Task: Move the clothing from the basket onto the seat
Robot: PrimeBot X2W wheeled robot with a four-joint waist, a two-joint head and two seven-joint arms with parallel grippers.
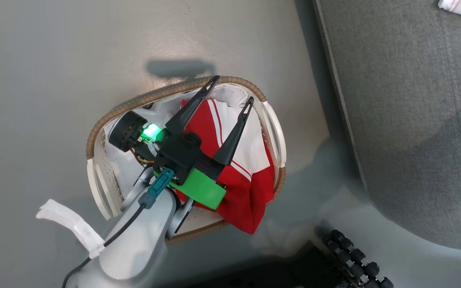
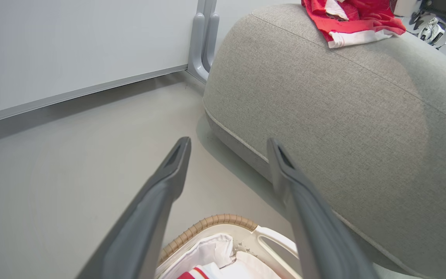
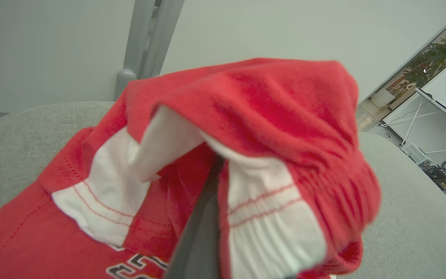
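Grey floor (image 1: pixel 34 60) under basket (image 1: pixel 91 138), left gripper (image 1: pixel 232 89) agape above; right gripper (image 3: pixel 211 193) clenched on clothing (image 3: pixel 285 116) over seat (image 3: pixel 401 217).

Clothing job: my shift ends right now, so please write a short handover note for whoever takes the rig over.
Left end effector: open, hovering over the basket, holding nothing.
Right end effector: shut on the first garment, which rests on the seat.
Done: first garment is on the seat, not yet released.
To do: second garment lies in the basket, one corner draped over the rim; grasp it and carry it to the seat.
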